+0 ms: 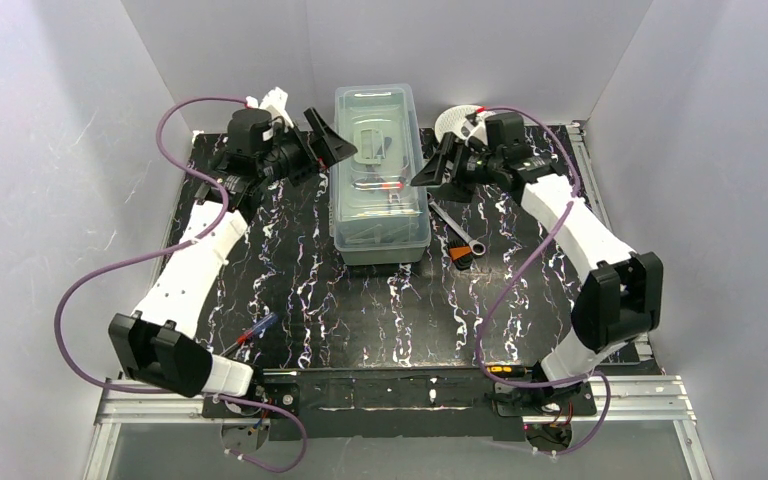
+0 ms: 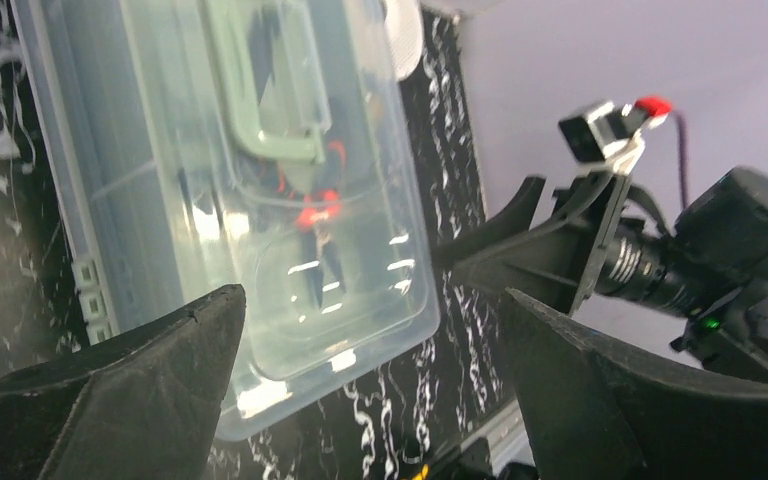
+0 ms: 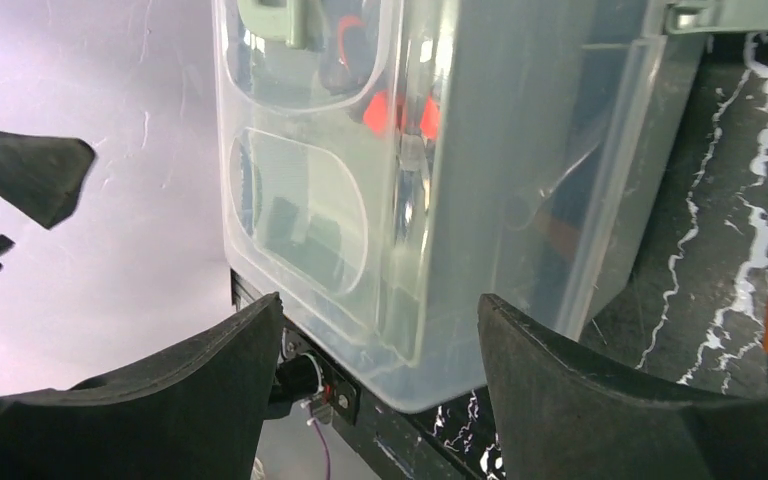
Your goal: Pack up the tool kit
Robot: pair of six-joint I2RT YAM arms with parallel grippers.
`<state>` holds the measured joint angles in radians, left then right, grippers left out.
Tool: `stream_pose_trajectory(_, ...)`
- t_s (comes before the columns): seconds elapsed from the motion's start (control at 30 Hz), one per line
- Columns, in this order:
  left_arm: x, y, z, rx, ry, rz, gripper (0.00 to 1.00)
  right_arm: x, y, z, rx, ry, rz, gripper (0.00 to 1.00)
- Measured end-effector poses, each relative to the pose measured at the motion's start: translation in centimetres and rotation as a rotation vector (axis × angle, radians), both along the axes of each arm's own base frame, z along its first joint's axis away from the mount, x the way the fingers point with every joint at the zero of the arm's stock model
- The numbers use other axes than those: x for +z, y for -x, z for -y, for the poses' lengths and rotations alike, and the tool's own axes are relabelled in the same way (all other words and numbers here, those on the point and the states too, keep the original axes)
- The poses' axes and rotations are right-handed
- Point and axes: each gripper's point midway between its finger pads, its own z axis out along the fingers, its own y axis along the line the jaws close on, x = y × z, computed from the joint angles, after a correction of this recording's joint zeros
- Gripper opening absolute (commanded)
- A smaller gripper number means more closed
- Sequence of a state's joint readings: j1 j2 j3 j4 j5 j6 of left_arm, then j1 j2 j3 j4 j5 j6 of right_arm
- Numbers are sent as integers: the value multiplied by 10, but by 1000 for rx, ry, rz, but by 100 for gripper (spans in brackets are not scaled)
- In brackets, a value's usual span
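**Inspector A:** Where do we find the tool kit?

**Inspector B:** The toolbox [image 1: 381,175] stands on the surface at upper centre of the overhead view. Its translucent lid is down and tools show dimly inside.

**A:** And the fingers?

**B:** The left fingers [image 2: 140,400] are spread wide just left of the box and hold nothing. The right fingers [image 3: 580,400] are also spread wide at its right side, and are empty. We see neither pair touching the box.

**A:** What is outstanding?

**B:** A wrench [image 1: 457,228] and a set of black hex keys in an orange holder [image 1: 461,258] lie just right of the box. A screwdriver [image 1: 257,330] lies at lower left. We judge the packing incomplete. The step in hand looks like taking the box or its lid from both sides.

**A:** What do we recommend?

**B:** Both arms should close in evenly, or the box may slide or twist. They should seat on the lid's edge, not the slick wall. The right arm should keep clear of the wrench. We cannot tell whether the latches are fastened.
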<state>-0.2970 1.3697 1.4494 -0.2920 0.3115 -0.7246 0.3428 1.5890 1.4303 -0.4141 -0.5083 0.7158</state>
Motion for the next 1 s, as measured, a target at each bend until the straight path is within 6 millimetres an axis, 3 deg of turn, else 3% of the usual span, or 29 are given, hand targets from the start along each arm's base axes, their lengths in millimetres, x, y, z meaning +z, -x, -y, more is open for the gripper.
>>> stream_pose_trajectory(0.17, -41, 13, 4, -60, -34, -126, 98, -25, 3, -20, 58, 52, -65, 75)
stream_pose_trajectory(0.23, -63, 30, 5, -109, -55, -182, 98, -31, 11, -22, 77, 92, -65, 75)
stream_pose_trajectory(0.3, -65, 41, 1, -135, -94, -181, 98, -29, 31, -20, 96, 110, -77, 74)
stream_pose_trajectory(0.37, -65, 48, -5, -142, -140, -181, 98, -14, 47, -8, 90, 88, -73, 74)
stream_pose_trajectory(0.5, -52, 44, -13, -118, -188, -153, 98, -18, 22, 10, 21, 92, -87, 74)
stream_pose_trajectory(0.63, -53, 39, -17, -93, -202, -152, 98, -25, 14, -5, 43, 65, -111, 74)
stream_pose_trajectory(0.8, -54, 34, -23, -80, -238, -127, 98, -30, 31, -35, 133, 59, -110, 74)
stream_pose_trajectory(1.0, -52, 29, -24, -81, -260, -104, 98, -32, 46, -46, 191, 56, -109, 74)
